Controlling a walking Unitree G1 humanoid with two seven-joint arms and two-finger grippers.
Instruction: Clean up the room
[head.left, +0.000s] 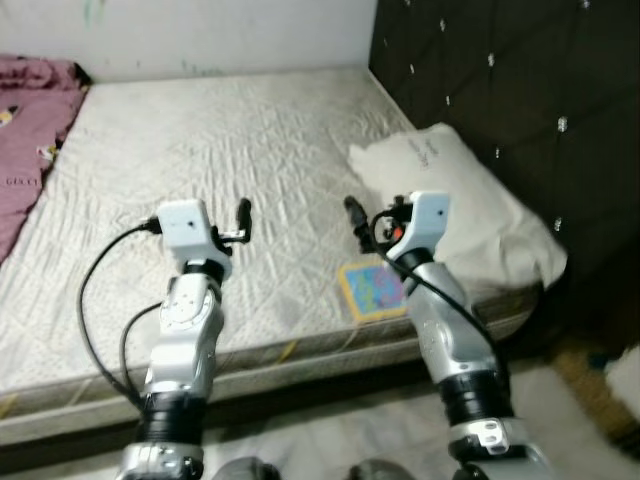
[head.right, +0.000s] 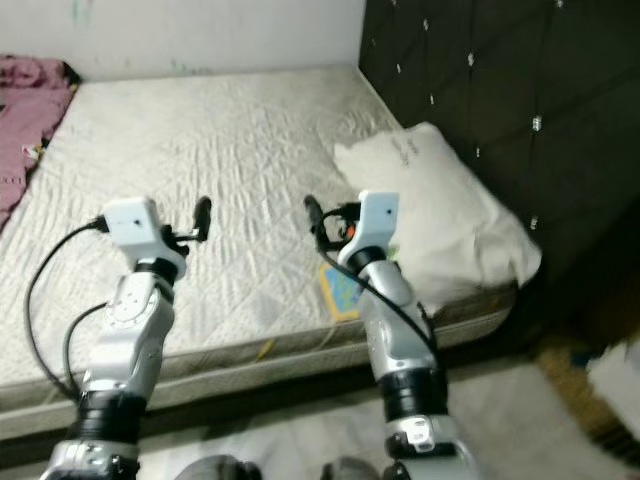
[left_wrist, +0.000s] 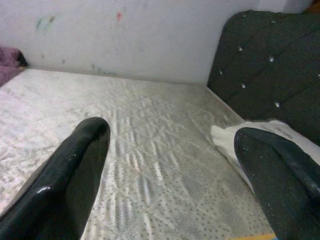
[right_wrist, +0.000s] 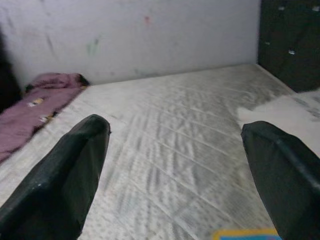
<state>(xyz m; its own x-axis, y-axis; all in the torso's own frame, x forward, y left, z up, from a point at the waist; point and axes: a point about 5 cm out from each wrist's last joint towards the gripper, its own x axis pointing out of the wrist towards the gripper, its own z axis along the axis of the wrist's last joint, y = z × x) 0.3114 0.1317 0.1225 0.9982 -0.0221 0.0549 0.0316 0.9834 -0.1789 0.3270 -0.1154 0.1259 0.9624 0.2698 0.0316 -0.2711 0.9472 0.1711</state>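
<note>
up front, the left gripper (left_wrist: 170, 165) was held above the bare mattress (head.left: 250, 150), its two black fingers (left_wrist: 75, 170) spread wide with nothing between them but quilted fabric. the right gripper (right_wrist: 175, 170) was raised at about the same height beside it, also spread wide and holding nothing, its fingers (right_wrist: 60, 175) framing the mattress surface. both silver arms reached forward from the near edge of the bed, the left arm (head.left: 185, 330) trailing a black cable (head.left: 95, 300) that looped out to its side.

just below the right gripper, a small colourful book (head.left: 372, 288) with a yellow border lay flat on the mattress near the front edge, partly hidden by the right arm. beside it, toward the dark tufted headboard (head.left: 500, 80), a white pillow (head.left: 470, 210) rested rumpled against the corner of the bed. across the mattress, at the far left side, a pink blanket (head.left: 25, 140) was bunched up along the edge, near the pale wall (head.left: 220, 30). pale flooring (head.left: 330, 430) showed in front of the bed.
</note>
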